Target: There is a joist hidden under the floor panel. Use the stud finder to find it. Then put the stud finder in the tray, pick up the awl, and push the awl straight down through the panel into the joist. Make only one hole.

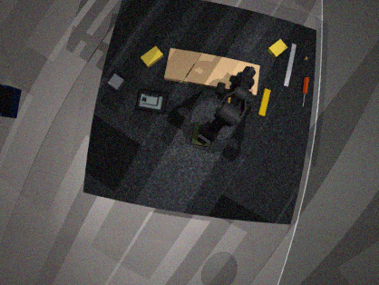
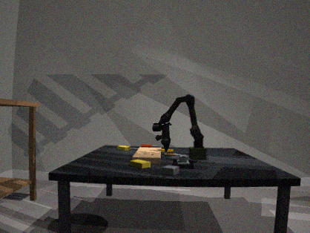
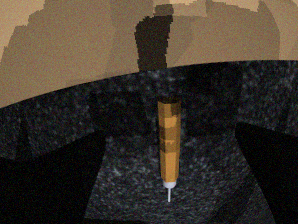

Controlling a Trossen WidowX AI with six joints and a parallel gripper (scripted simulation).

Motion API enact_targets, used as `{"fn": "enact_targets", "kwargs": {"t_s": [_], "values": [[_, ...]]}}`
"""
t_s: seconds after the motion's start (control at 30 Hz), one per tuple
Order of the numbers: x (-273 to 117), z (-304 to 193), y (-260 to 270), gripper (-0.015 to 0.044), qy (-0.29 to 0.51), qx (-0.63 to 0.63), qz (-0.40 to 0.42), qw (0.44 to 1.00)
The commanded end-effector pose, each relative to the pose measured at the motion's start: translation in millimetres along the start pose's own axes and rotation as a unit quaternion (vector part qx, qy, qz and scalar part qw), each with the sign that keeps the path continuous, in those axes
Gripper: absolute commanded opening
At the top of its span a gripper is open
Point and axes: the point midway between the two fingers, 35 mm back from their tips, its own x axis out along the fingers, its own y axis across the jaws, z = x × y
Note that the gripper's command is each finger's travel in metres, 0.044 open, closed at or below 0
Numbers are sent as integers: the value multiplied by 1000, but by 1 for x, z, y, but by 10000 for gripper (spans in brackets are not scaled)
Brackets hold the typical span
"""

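Awl [image 1: 228, 99] [image 2: 170, 153] [image 3: 169, 142] lies on table [image 1: 172, 181] [image 2: 230, 163] beneath wide-open, empty end effector [image 1: 232, 91] [image 2: 166, 150] [image 3: 172, 133], metal tip pointing away from panel [image 1: 176, 65] [image 2: 148, 151] [image 3: 65, 50].

The tabletop [image 1: 163, 172] [image 2: 222, 172] carries two yellow blocks [image 1: 151, 56] [image 1: 277, 48] [image 2: 140, 163] [image 2: 123, 148], one grey block [image 1: 115, 82] [image 2: 170, 170], one yellow bar [image 1: 265, 102], one pale strip [image 1: 290, 64], one tan panel [image 1: 181, 68] [image 2: 148, 152], one tray [image 1: 139, 107], one stud finder [image 1: 150, 101] [image 2: 183, 159], one awl [image 3: 170, 145], one red-handled tool [image 1: 306, 85] [image 2: 146, 145] and one tiny brown piece [image 1: 306, 58]
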Motion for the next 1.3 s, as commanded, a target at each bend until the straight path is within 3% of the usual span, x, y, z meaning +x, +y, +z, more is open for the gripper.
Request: {"fn": "enact_targets", "kwargs": {"t_s": [0.0, 0.53, 1.0, 1.27], "values": [[8, -1, 0, 440, 4, -2, -1, 1000], [30, -1, 0, 440, 4, -2, -1, 1000], [30, -1, 0, 72, 4, -2, -1, 1000], [28, -1, 0, 0, 4, -2, -1, 1000]]}}
